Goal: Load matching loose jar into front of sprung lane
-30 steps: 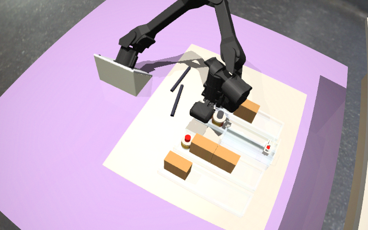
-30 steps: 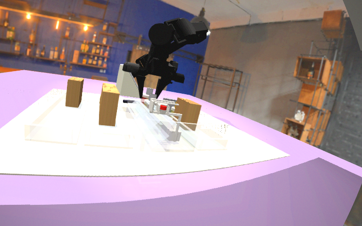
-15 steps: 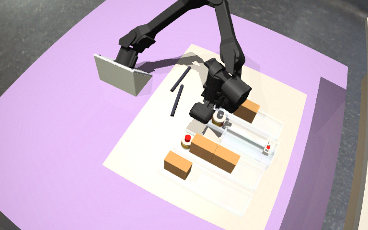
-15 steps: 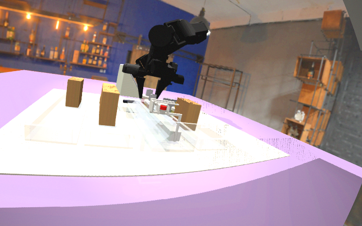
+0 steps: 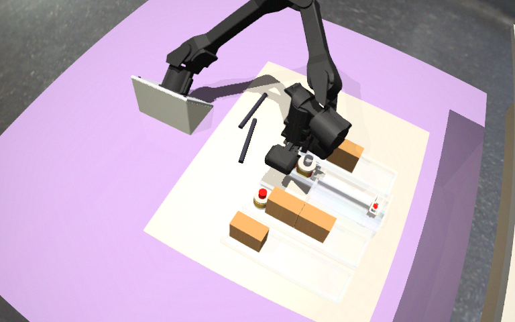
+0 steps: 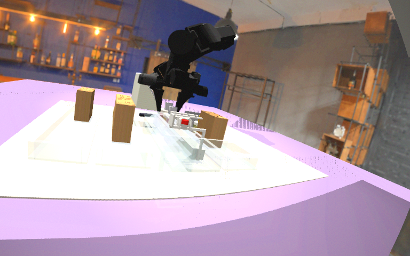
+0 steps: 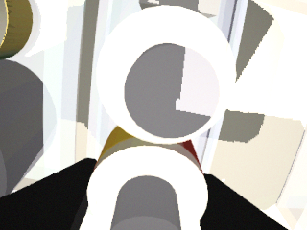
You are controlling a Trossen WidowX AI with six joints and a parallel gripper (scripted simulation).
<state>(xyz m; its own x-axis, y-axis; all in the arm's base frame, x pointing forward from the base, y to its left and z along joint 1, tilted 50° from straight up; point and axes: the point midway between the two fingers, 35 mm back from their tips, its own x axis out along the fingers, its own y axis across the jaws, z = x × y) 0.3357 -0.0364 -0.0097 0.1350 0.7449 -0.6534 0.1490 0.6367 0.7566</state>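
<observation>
My gripper (image 5: 298,157) (image 6: 168,109) (image 7: 149,176) is shut on a jar with a white rim and a grey cap, held upright at the front end of the clear sprung lane (image 5: 343,190). In the wrist view a matching jar (image 7: 167,92) stands right ahead of it, and the two look to be touching. In the top view only one such jar (image 5: 306,164) shows beside the fingers; I cannot tell which of the two it is. A white piece with a red mark (image 5: 374,206) (image 6: 184,121) sits at the lane's far end. A red-capped jar (image 5: 261,197) stands at the front of the neighbouring lane, in line with two boxes.
Brown boxes stand in the neighbouring clear lanes: one (image 5: 345,153) (image 6: 213,124) beside the gripper, two together (image 5: 284,206) (image 5: 315,222), and one (image 5: 248,230) in front. Two dark rods (image 5: 252,111) (image 5: 247,140) lie on the white mat. A grey plate (image 5: 170,108) sits at the arm's base.
</observation>
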